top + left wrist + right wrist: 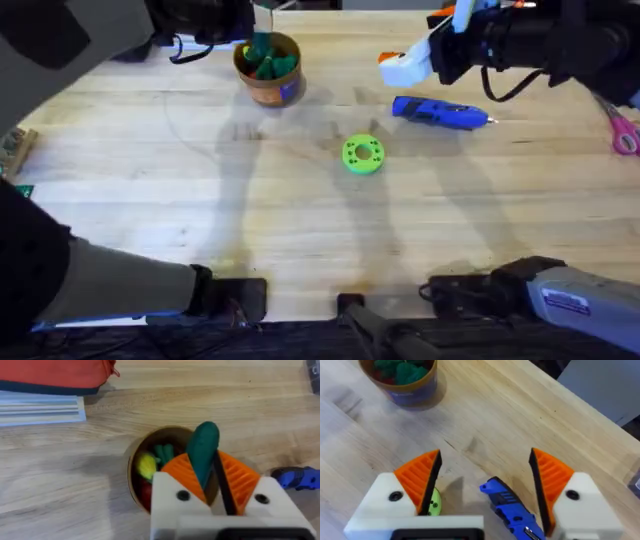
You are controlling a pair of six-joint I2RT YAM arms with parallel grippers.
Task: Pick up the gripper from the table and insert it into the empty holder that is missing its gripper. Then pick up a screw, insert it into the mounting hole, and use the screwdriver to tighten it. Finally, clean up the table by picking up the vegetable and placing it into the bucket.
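Clamped between my left gripper's (212, 487) orange pads is the vegetable (202, 452), dark green and oblong, its long axis running out from the fingers and its free end poking over the open mouth of the bucket (135, 482) right underneath. That is the relation the next move turns on: the bucket lies straight below and a touch ahead of the fingertips, so I judge that spreading the fingers should let the vegetable slide in nose first. Inside I can see a yellow piece, something red and more green toys, so the pile may leave it lying high. From overhead the bucket (268, 72) sits at the far left-centre of the table (300, 220), with my left arm over it, far nearer than my right. My right gripper (482, 487) hangs with its fingers spread wide and nothing between them, above the blue screwdriver (440, 113), which lies flat with its long axis across the table, tip pointing right. The green disc with holes (362, 154) rests just beside it, well apart from the bucket, and pink-handled scissors (624, 133) lie at the right edge. Nothing stands in the way.
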